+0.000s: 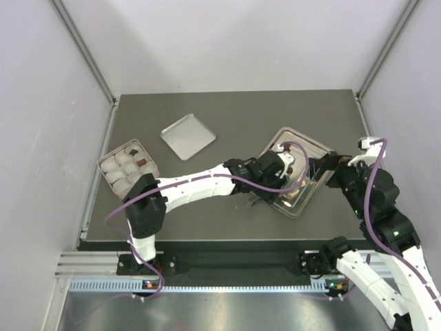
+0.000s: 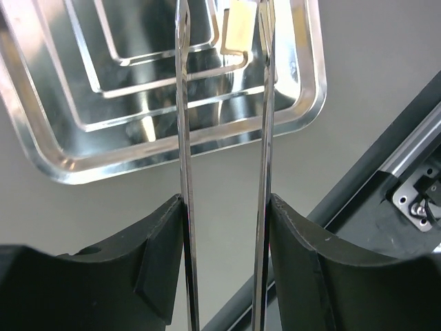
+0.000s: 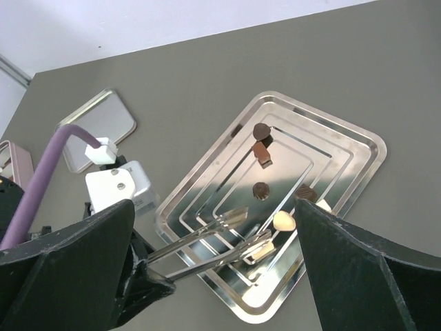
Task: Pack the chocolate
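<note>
A steel tray [image 1: 310,140] holds the chocolate: dark pieces [image 3: 260,190], a brown block [image 3: 261,153] and cream pieces [image 3: 283,221]. My left gripper [image 1: 258,172] is shut on metal tongs [image 3: 207,245], whose open tips reach into the tray. In the left wrist view the gripper [image 2: 225,207] presses the two tong arms [image 2: 185,138], and a blocky cream piece [image 2: 239,31] lies between the tips, against the right one. My right gripper [image 3: 215,207] is open and empty above the tray's right side [image 1: 331,165].
A box [image 1: 127,167] with white cups and a few brown pieces sits at the table's left edge. Its flat metal lid [image 1: 187,136] lies behind the left arm. The table's front edge and rail run close below the tray [image 2: 386,158].
</note>
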You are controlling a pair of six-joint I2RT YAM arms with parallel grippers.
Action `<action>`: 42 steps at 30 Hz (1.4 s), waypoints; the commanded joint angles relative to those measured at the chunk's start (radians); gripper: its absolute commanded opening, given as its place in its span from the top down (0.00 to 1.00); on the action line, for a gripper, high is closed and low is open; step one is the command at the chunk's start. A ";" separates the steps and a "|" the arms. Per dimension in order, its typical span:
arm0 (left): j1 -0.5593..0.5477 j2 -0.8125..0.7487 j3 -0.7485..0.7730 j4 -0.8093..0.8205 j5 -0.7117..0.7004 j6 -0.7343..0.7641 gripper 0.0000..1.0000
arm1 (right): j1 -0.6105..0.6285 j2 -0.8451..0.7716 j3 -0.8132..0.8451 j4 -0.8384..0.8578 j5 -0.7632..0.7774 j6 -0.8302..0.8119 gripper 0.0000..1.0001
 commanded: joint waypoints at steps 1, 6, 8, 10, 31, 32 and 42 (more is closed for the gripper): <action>-0.011 0.017 0.039 0.060 0.018 0.005 0.46 | 0.014 -0.015 0.039 0.001 0.028 -0.019 0.00; -0.017 0.032 0.039 0.061 0.018 0.000 0.46 | 0.016 -0.019 0.039 -0.002 0.031 -0.021 0.00; -0.023 0.042 0.037 0.061 0.018 0.000 0.46 | 0.014 -0.019 0.038 -0.002 0.031 -0.019 0.00; -0.025 0.051 0.037 0.061 0.018 0.000 0.46 | 0.014 -0.018 0.038 0.000 0.031 -0.019 0.00; -0.037 0.053 0.037 0.049 0.018 -0.038 0.58 | 0.013 -0.024 0.033 0.000 0.026 -0.010 0.00; -0.036 0.046 0.036 0.048 0.018 -0.046 0.59 | 0.014 -0.026 0.030 0.000 0.026 -0.011 0.00; -0.020 -0.023 0.123 -0.090 -0.146 -0.100 0.65 | 0.014 -0.030 0.033 -0.002 0.020 -0.008 0.00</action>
